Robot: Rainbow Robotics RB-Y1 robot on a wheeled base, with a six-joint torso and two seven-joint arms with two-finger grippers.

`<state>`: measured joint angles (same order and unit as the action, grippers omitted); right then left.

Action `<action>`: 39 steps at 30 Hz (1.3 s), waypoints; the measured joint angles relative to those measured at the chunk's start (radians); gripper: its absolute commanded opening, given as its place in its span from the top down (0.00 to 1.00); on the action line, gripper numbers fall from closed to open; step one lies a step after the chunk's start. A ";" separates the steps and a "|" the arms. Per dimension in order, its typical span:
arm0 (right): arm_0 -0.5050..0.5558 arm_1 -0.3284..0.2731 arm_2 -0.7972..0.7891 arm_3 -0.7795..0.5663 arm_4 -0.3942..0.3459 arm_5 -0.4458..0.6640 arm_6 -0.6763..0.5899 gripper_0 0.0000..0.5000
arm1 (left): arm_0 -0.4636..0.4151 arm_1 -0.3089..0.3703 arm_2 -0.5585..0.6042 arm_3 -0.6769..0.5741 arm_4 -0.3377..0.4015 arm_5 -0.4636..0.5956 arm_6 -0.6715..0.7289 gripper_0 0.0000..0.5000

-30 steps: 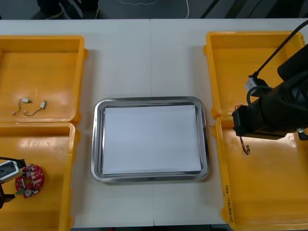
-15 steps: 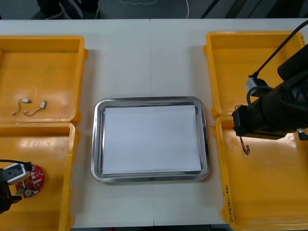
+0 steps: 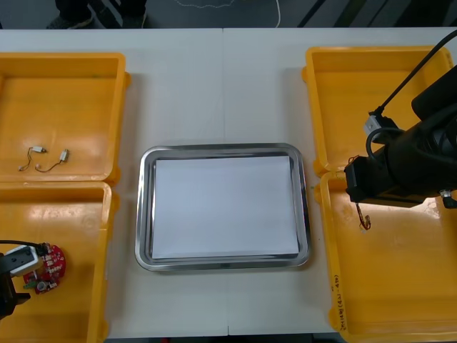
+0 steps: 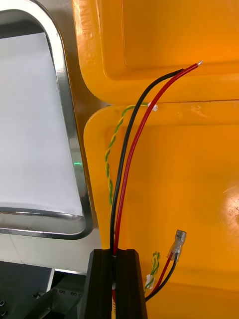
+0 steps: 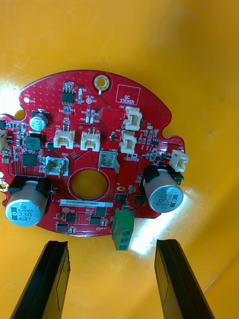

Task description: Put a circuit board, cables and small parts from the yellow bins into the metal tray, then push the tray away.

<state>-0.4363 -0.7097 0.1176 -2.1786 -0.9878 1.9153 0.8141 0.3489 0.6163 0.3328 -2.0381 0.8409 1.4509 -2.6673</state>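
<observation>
I centre my left tool point(image 5: 112, 244), spread apart, over the circuit board point(image 5: 94, 164) before closing; my right tool point(image 4: 118, 254) clamps a cable point(image 4: 129, 149).

left gripper point(image 5: 112, 244) | drew back nearward (a little) | beside circuit board point(image 3: 48, 261)

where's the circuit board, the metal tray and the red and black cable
circuit board point(image 5: 82, 154), left wrist view, middle of its face
metal tray point(image 3: 145, 207), front view, left rim
red and black cable point(image 4: 123, 149), right wrist view, black strand
</observation>
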 measured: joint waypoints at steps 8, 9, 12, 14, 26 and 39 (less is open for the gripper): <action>0.000 0.000 0.000 0.000 0.000 0.000 0.000 1.00 | 0.000 -0.006 -0.011 0.000 -0.020 -0.013 0.000 0.00; 0.000 0.000 0.000 0.000 0.000 0.000 0.000 1.00 | 0.000 -0.006 -0.012 0.000 -0.022 -0.013 0.000 0.00; 0.000 0.000 0.000 0.000 0.000 0.000 0.000 1.00 | 0.000 -0.007 -0.016 0.000 -0.024 -0.013 0.000 0.00; 0.000 0.000 0.000 0.000 0.000 0.000 0.000 1.00 | 0.000 -0.007 -0.022 0.000 -0.028 -0.013 0.000 0.00; 0.000 0.000 0.000 0.000 0.001 0.000 0.000 1.00 | 0.007 -0.026 -0.038 0.000 -0.050 -0.029 0.000 0.00; 0.000 0.000 0.000 0.000 0.001 0.000 0.000 1.00 | 0.015 -0.038 -0.038 -0.001 -0.063 -0.031 0.000 0.73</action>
<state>-0.4363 -0.7096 0.1176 -2.1786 -0.9870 1.9153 0.8141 0.3641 0.5782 0.2949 -2.0386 0.7777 1.4197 -2.6673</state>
